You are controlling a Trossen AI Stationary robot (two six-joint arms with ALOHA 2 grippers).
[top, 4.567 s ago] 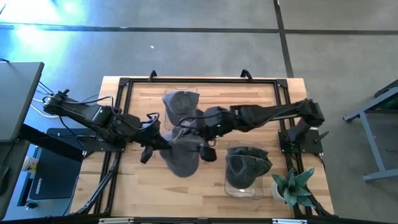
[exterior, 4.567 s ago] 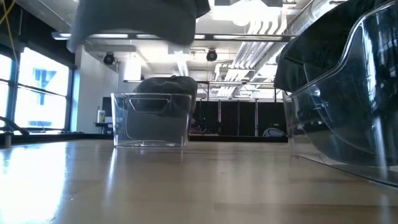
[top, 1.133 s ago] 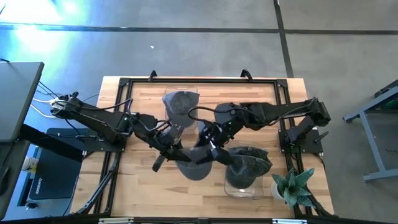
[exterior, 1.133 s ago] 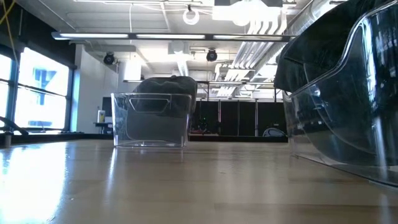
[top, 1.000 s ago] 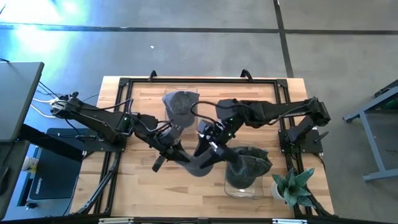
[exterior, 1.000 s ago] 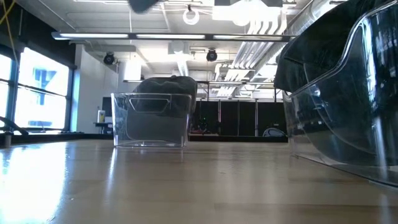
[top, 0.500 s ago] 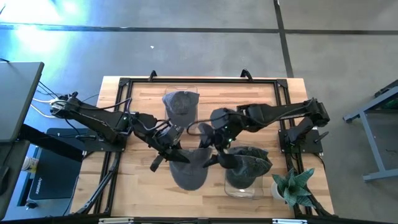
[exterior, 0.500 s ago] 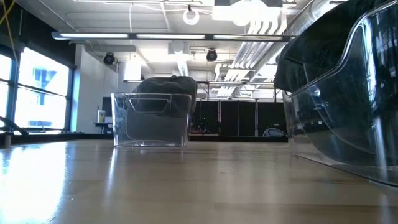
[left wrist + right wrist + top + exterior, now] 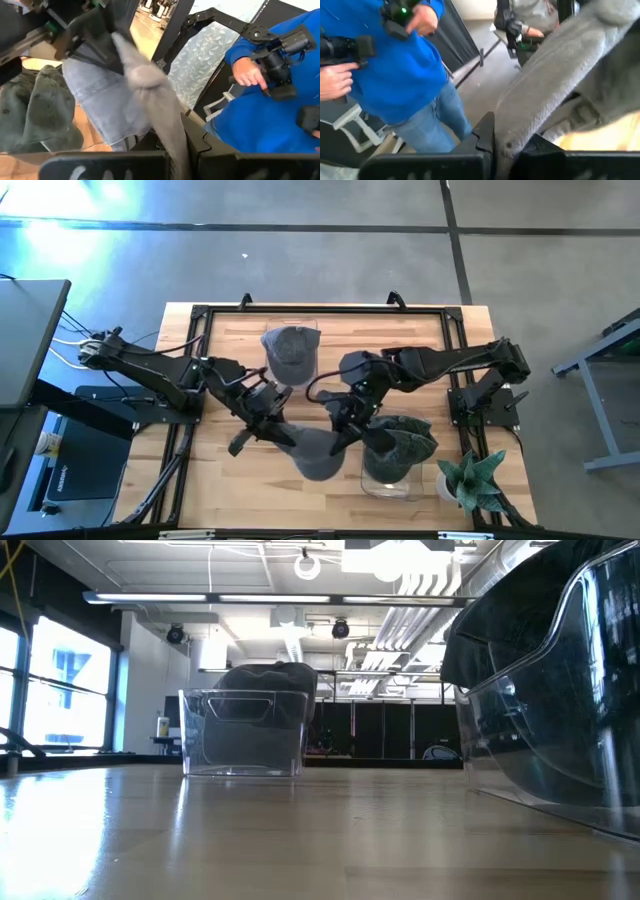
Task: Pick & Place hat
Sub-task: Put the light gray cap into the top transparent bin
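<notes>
A grey hat hangs spread between my two grippers above the table's near middle; it does not show in the low view. My left gripper is shut on its left side and my right gripper is shut on its right side. A clear bin at the far middle holds another grey hat. A second clear bin at the near right holds a dark green hat. My left gripper pinches a gathered fold of the hat's left edge between its two fingers, coming slantwise from the table's left. The cloth runs off from the fingers toward the other gripper, lifted clear of the table. My right gripper pinches the hat's right edge between its two fingers, slanting from the far right. The grey cloth runs away from the fingers in a thick band, off the table.
A potted plant stands at the near right corner. A black frame edges the wooden table. In the low view the far bin and the near right bin stand on the tabletop. A person in blue with hand-held robot controls stands beyond the table.
My right gripper has swung a little toward the near edge and shut on the hat's right edge. My left gripper has shifted slightly toward the near edge. The hat has stayed lifted and now hangs spread between the two grippers.
</notes>
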